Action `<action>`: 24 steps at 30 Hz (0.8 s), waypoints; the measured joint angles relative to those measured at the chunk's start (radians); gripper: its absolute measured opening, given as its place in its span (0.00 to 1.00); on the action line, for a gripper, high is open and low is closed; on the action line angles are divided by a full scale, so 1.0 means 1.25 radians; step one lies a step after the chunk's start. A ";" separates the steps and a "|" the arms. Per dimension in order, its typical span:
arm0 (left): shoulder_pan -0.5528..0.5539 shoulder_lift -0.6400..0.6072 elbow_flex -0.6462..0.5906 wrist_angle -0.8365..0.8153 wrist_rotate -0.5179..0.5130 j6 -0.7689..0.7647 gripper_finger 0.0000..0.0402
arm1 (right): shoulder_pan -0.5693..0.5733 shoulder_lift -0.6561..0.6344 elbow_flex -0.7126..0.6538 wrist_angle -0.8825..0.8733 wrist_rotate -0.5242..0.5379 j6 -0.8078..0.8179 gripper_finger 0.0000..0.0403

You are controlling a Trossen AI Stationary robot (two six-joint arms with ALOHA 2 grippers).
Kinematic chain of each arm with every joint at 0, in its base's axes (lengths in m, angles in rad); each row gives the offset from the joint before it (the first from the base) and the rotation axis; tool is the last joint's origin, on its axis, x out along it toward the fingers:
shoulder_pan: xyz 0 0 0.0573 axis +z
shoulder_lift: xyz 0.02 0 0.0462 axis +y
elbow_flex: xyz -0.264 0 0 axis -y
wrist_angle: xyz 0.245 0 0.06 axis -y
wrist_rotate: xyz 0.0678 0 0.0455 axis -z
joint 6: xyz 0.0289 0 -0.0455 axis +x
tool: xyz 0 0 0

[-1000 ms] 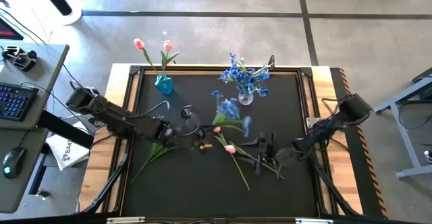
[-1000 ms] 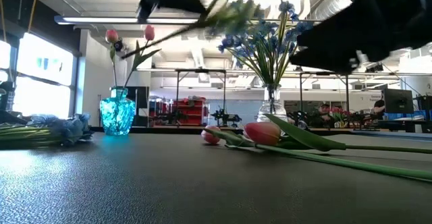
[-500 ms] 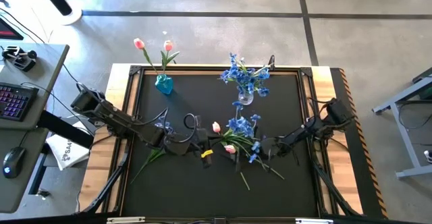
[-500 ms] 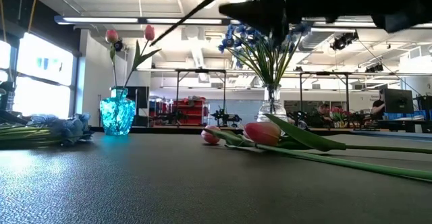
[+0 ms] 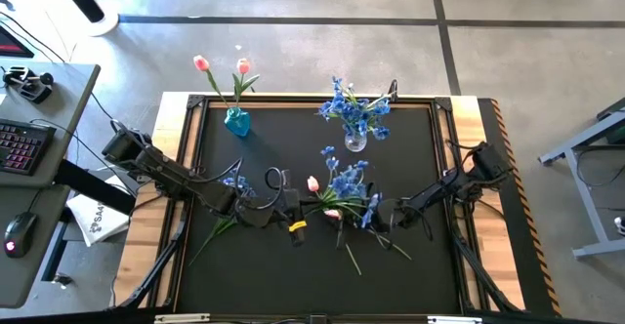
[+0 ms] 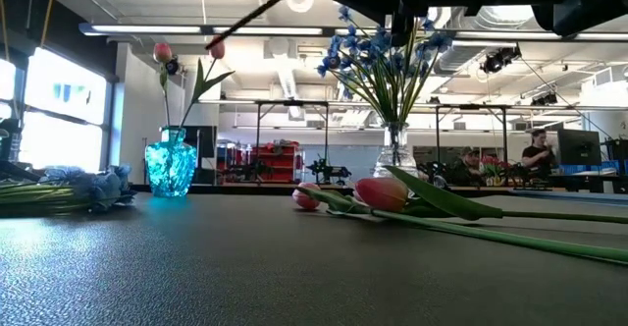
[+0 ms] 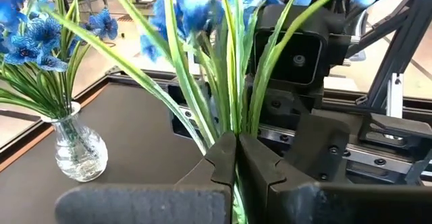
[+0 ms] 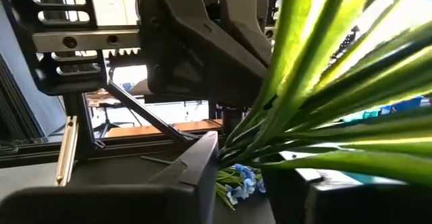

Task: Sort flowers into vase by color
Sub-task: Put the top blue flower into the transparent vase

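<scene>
A bunch of blue flowers [image 5: 347, 182] is held above the table's middle, between my two grippers. My left gripper [image 5: 311, 207] comes from the left and is shut on its stems. My right gripper [image 5: 376, 212] comes from the right, its fingers still open about the same stems and leaves. A turquoise vase [image 5: 236, 121] at the far left holds two pink tulips. A clear vase [image 5: 354, 141] at the far middle holds blue flowers. Two pink tulips [image 6: 383, 193] lie on the mat under the arms. Another blue bunch [image 6: 69, 189] lies at the left. My left gripper pinches the bunch's green stems [image 7: 233, 126] near their lower end between its two fingers, coming level from the table's left. The bunch is lifted clear, and its blossoms [image 7: 196, 8] fan up and away from the fingers. My right gripper has the bunch's stems and long leaves [image 8: 253, 140] between its two fingers, coming level from the table's right, opposite my left gripper. The leaves fan out past the fingers. The bunch stays clear of the mat.
The mat's raised black frame [image 5: 312, 100] runs along the far edge, just behind both vases. Loose green stems [image 5: 220, 226] lie under my left arm. A desk with a keyboard [image 5: 24, 148] stands left of the table. People show in the room behind [image 6: 535, 154].
My left gripper has carried the blue bunch toward the table's right and slightly nearer, up to my right gripper. The bunch has turned, so that its blossoms now stand above the two grippers. My right arm has drawn its elbow in; for the last half second both have kept still.
</scene>
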 joint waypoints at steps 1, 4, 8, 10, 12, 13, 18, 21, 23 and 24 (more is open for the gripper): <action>0.000 0.000 0.000 0.000 0.000 0.000 0.00 | 0.000 0.000 0.000 0.000 0.001 0.000 0.22; 0.000 0.000 0.000 0.001 0.014 -0.008 0.00 | 0.000 0.000 0.000 0.000 0.001 0.000 0.16; 0.000 0.000 0.000 0.000 0.059 -0.013 0.00 | 0.000 0.000 0.000 -0.004 0.001 -0.003 0.07; 0.000 0.000 0.000 -0.008 0.075 -0.014 0.01 | 0.001 0.000 0.000 -0.014 0.002 -0.007 0.03; 0.000 -0.003 0.000 -0.028 0.089 -0.014 0.04 | 0.002 0.000 0.000 -0.032 0.020 -0.004 0.02; 0.000 -0.005 0.000 -0.043 0.097 -0.019 0.05 | 0.004 0.000 0.000 -0.042 0.038 0.003 0.02; 0.001 -0.034 0.000 -0.152 0.135 -0.066 0.14 | 0.024 -0.001 0.000 -0.099 0.132 0.017 0.01; -0.001 -0.056 0.000 -0.229 0.143 -0.104 0.19 | 0.043 -0.006 0.000 -0.131 0.190 0.015 0.01; -0.004 -0.073 0.000 -0.277 0.145 -0.125 0.21 | 0.053 -0.024 0.000 -0.189 0.226 0.015 0.01; -0.004 -0.081 0.000 -0.299 0.144 -0.135 0.21 | 0.058 -0.039 0.000 -0.231 0.248 0.019 0.01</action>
